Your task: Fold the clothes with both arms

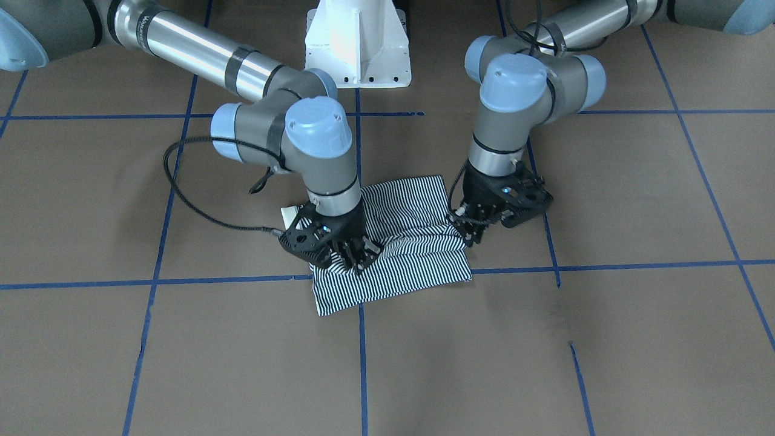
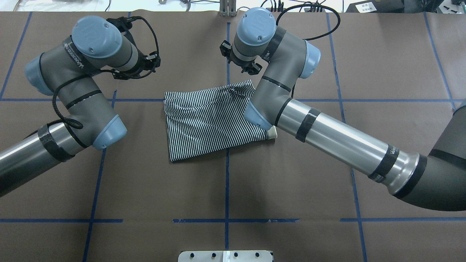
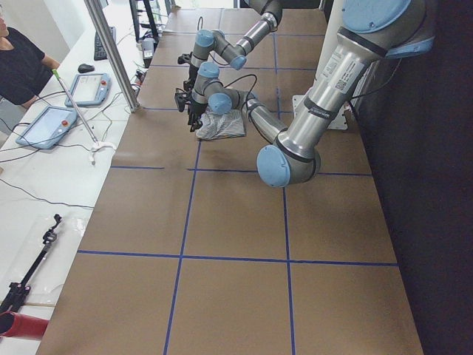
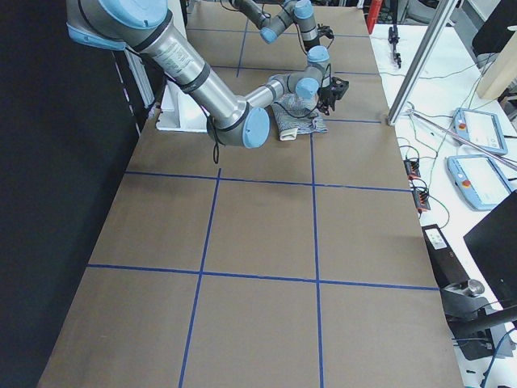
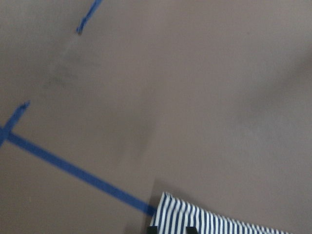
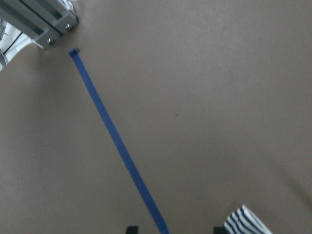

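The folded polo shirt (image 1: 412,266) lies flat on the surface (image 1: 605,339), in front of the white pedestal (image 1: 357,48). The right tool (image 1: 357,257), fingers spread, is over its edge far from the pedestal; the left tool (image 1: 471,236) is near its far left corner.

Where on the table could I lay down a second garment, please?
Wide bare table lies on the robot's left, beyond the left arm. The squares on the robot's right, beyond the right arm, are also free. Crowded: the shirt's far corners, where left gripper and right gripper sit.
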Robot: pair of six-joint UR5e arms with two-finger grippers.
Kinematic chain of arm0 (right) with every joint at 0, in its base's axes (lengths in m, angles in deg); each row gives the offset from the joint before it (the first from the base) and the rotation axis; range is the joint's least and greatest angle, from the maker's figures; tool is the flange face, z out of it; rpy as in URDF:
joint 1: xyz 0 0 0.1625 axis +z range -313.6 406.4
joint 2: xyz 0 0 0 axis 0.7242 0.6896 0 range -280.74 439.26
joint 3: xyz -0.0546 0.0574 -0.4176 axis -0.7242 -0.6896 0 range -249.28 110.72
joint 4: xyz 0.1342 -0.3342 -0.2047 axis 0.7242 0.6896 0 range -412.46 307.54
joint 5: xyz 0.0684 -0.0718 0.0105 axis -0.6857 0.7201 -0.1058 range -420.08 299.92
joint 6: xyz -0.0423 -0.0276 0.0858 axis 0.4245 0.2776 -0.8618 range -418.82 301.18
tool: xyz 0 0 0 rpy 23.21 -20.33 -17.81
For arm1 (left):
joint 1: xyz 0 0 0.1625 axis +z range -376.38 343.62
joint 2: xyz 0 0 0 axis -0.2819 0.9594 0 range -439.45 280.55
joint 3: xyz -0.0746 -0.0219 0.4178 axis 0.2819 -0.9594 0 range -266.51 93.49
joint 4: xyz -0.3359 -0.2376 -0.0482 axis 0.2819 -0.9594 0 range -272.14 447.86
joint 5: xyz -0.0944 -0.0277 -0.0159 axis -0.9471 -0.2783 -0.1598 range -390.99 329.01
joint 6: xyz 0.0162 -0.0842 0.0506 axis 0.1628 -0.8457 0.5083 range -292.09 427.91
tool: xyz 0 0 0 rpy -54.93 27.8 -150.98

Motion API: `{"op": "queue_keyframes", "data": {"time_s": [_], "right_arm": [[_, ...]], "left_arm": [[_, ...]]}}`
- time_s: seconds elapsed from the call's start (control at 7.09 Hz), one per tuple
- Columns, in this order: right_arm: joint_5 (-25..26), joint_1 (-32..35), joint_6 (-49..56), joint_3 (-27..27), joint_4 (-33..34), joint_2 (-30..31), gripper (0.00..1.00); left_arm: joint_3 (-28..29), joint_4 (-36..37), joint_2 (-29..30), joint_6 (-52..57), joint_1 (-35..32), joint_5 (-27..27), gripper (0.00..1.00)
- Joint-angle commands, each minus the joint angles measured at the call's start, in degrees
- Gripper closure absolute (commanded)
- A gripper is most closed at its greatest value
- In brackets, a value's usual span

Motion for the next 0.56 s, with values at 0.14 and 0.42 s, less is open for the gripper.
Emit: {"op": "queue_keyframes", "data": {"time_s": [0.14,0.42], "right_arm": [[-2.6,3.7,7.8,-2.9,-0.9,-0.6,0.0],[-11.4,10.8,21.2,1.8,8.2,1.8,0.0]], "left_arm": [[0.4,-1.2,0.1,2.2,-1.2,-4.2,0.0],[-0.8,-1.7,-0.2,4.8,-2.5,-6.8,0.0]]}}
